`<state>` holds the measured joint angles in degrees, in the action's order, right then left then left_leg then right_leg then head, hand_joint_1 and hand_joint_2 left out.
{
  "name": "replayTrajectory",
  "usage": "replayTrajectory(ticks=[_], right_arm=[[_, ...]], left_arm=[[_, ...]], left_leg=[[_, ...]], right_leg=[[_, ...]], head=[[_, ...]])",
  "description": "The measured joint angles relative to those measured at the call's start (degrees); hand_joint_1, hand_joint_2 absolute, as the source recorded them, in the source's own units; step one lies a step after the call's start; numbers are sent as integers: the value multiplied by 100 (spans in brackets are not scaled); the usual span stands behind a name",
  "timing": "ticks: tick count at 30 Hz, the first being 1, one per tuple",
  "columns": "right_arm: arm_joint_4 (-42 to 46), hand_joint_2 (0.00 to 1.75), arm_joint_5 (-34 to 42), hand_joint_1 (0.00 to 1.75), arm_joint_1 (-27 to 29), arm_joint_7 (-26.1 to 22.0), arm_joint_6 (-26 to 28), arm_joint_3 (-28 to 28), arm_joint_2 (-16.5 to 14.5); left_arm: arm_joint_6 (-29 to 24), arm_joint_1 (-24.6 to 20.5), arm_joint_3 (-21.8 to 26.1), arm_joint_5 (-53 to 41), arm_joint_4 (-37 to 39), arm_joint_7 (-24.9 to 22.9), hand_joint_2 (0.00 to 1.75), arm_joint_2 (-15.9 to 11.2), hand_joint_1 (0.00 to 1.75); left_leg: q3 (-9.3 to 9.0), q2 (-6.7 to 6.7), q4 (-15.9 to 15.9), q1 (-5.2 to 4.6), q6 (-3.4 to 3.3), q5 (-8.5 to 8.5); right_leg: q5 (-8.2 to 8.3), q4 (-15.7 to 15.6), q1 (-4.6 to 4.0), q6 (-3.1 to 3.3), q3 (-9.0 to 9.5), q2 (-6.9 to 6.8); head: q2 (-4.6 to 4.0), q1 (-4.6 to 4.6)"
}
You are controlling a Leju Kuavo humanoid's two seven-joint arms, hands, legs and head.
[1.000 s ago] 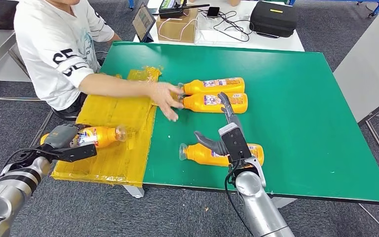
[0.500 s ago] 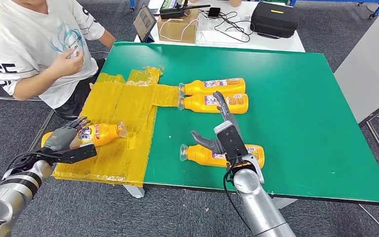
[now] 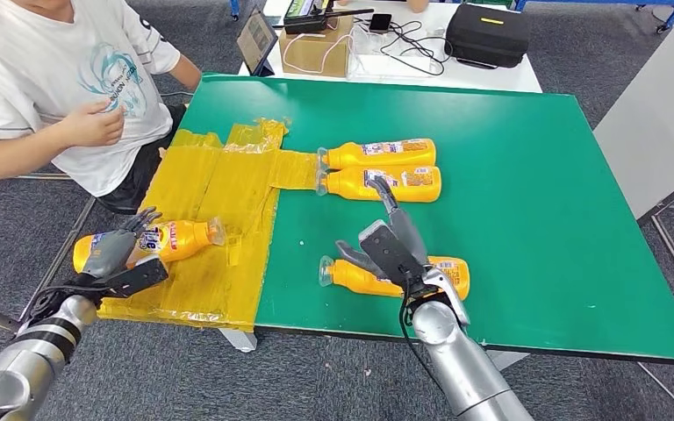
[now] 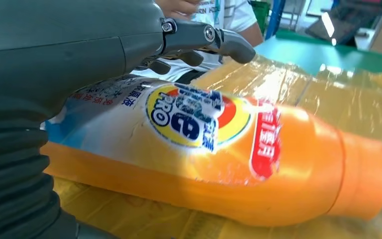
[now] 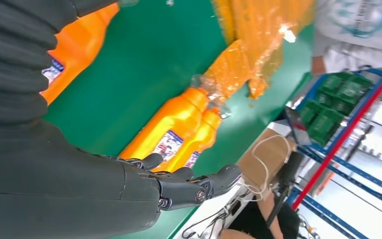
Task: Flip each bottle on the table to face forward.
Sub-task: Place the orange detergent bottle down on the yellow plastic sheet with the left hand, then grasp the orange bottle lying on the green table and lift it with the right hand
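Note:
An orange bottle (image 3: pixel 178 239) (image 4: pixel 204 149) lies on its side on the yellow taped sheet (image 3: pixel 219 189), label up, cap toward the table's middle. My left hand (image 3: pixel 110 253) (image 4: pixel 79 45) sits at its base end with fingers (image 4: pixel 219 40) stretched out above it, not closed around it. A second orange bottle (image 3: pixel 360 276) (image 5: pixel 77 45) lies near the front edge of the green table (image 3: pixel 527 175). My right hand (image 3: pixel 389 241) (image 5: pixel 129 184) hovers open over it, fingers spread. Two more orange bottles (image 3: pixel 377 153) (image 3: pixel 386 182) (image 5: pixel 171 124) lie side by side farther back.
A person in a white shirt (image 3: pixel 44 79) sits at the far left, one hand (image 3: pixel 96 123) held near the chest. Behind the green table stand a cardboard box (image 3: pixel 316 48), a tablet (image 3: pixel 254 37) and a black case (image 3: pixel 487 31).
The person's hand pulled back from the two far bottles to the chest. My left hand let go of its bottle and spread its fingers. My right hand tilted and dropped slightly.

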<state>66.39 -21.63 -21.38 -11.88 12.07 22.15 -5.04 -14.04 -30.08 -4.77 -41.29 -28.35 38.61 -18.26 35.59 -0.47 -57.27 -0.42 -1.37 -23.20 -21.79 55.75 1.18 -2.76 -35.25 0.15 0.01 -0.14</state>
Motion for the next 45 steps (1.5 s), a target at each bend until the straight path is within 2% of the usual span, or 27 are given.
replayTrajectory(ticks=[6,13,17,23,30,40,41,42,45], right_arm=[[29,175,-787,0,126,358,57,69,196],[200,175,-1340,0,338,643,53,101,431],[275,175,-1699,0,441,884,-66,109,602],[269,175,-2102,0,469,1194,-380,115,837],[255,175,-2262,0,472,1330,-473,121,981],[147,175,-3000,0,542,1884,-991,120,1349],[101,175,-3058,4,524,1919,-1072,122,1396],[49,175,-3102,17,499,1943,-1146,123,1438],[-126,175,-3174,142,389,1959,-1336,131,1538]], left_arm=[[293,487,553,886,-780,139,0,259,0],[696,828,1021,1380,-1524,117,0,587,0],[871,882,1170,1495,-1784,-53,175,801,0],[1136,805,1294,1832,-1970,-264,175,1062,0],[1338,756,1413,2093,-2076,-367,175,1240,0],[1969,860,1459,2917,-2418,-1000,175,1679,0],[1971,891,1412,2927,-2478,-1055,175,1733,0],[1969,922,1357,2931,-2536,-1103,175,1783,0],[1993,990,1180,2992,-2685,-1214,175,1900,0]], left_leg=[[4,0,-1,-1,-1,-1],[11,-1,-2,-2,-2,-2],[14,0,-2,-2,-2,-2],[15,0,-3,-2,-2,-2],[15,4,-3,-1,-2,-2],[21,0,-4,-6,-4,-4],[21,0,-4,-6,-4,-4],[21,-1,-4,-6,-4,-4],[21,0,-5,-6,-4,-4]], right_leg=[[0,-3,1,0,-3,0],[0,-8,1,-1,-10,0],[1,-8,1,-2,-11,0],[2,-8,1,-3,-12,0],[2,-8,0,-3,-16,1],[2,-9,4,-4,-15,0],[2,-9,4,-4,-15,-1],[2,-9,4,-4,-15,-1],[3,-10,4,-5,-14,-1]], head=[[-1,1],[0,0],[0,0],[1,1],[-1,-1],[0,-1],[0,-1],[0,-1],[0,-2]])
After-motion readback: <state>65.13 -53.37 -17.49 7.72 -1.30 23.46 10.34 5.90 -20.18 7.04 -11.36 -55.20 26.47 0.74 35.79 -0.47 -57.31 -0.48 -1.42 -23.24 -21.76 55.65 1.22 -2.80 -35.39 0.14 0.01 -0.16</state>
